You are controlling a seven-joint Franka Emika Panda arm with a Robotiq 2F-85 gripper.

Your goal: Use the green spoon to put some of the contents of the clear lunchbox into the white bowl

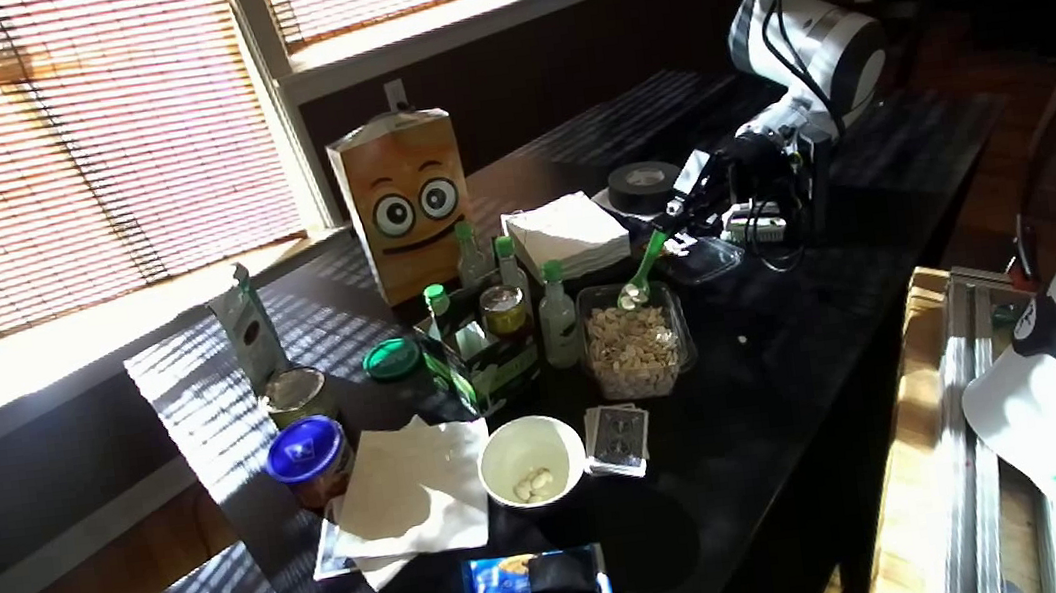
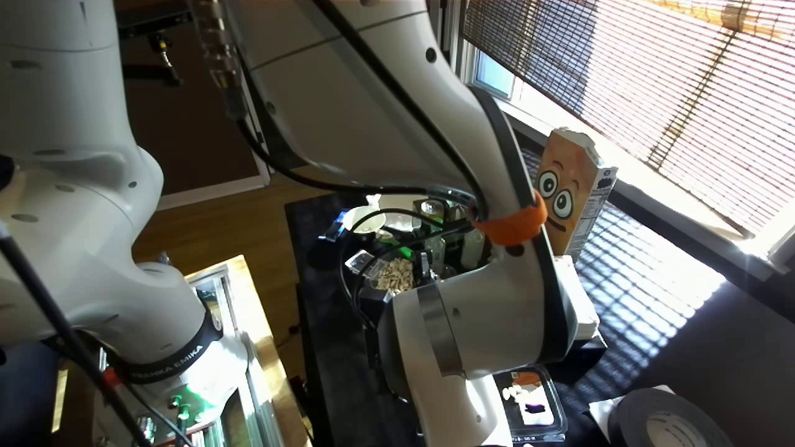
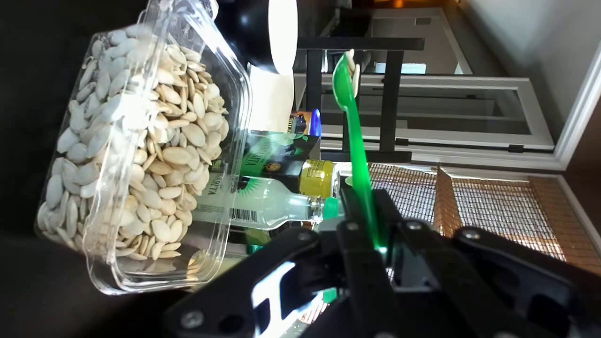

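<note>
White bowl [image 1: 518, 447] nearest, clear lunchbox [image 3: 155, 268] beyond, gripper [image 3: 369, 203] farthest

Bowl toward a short edge of the tabletop [image 1: 746, 431], a few seeds [image 1: 533, 484] inside; lunchbox farther from that edge, between the long ones, seed-filled; gripper clasping the green spoon [image 3: 358, 146] higher than the box, seeds on its tip.

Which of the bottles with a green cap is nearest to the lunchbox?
The bottle between the lunchbox and the carrier; the other three bottles stand farther off, in or behind the carrier.
</note>
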